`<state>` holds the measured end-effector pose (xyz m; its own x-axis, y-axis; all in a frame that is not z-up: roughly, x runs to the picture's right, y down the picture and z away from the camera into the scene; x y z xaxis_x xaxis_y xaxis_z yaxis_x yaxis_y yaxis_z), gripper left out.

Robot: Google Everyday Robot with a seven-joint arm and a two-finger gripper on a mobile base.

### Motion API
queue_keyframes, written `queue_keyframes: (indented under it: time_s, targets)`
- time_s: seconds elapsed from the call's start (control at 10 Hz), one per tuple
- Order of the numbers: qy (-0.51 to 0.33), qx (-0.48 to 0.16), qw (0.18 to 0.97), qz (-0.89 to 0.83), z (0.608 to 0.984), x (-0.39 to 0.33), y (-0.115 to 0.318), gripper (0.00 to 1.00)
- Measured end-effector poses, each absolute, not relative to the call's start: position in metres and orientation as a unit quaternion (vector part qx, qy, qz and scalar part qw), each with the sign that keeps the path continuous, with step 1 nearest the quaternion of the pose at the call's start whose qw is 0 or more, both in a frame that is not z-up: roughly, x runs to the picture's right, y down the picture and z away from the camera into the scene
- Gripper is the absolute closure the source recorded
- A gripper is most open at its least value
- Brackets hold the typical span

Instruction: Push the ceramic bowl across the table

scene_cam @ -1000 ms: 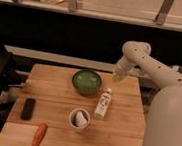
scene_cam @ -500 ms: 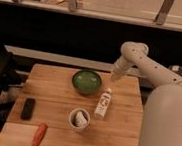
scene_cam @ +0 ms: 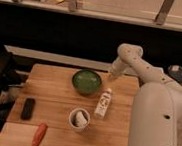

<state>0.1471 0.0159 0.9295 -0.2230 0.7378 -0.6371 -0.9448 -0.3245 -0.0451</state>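
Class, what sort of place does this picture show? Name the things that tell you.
Probably a robot test area set up like a kitchen: a wooden table holds a green bowl, a white cup and a bottle, and the robot's gripper hangs beside the bowl.

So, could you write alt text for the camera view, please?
A robot arm's gripper hangs just right of a green ceramic bowl at the far side of a wooden table. Nearer are a white bottle, a white cup, a black object and an orange object.
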Motion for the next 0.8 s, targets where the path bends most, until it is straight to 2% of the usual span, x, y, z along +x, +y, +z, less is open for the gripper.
queue_keyframes:
  time_s: [0.8]
  targets:
    - [0.194,-0.338,0.555,0.735,0.973,0.111,0.041,1.0]
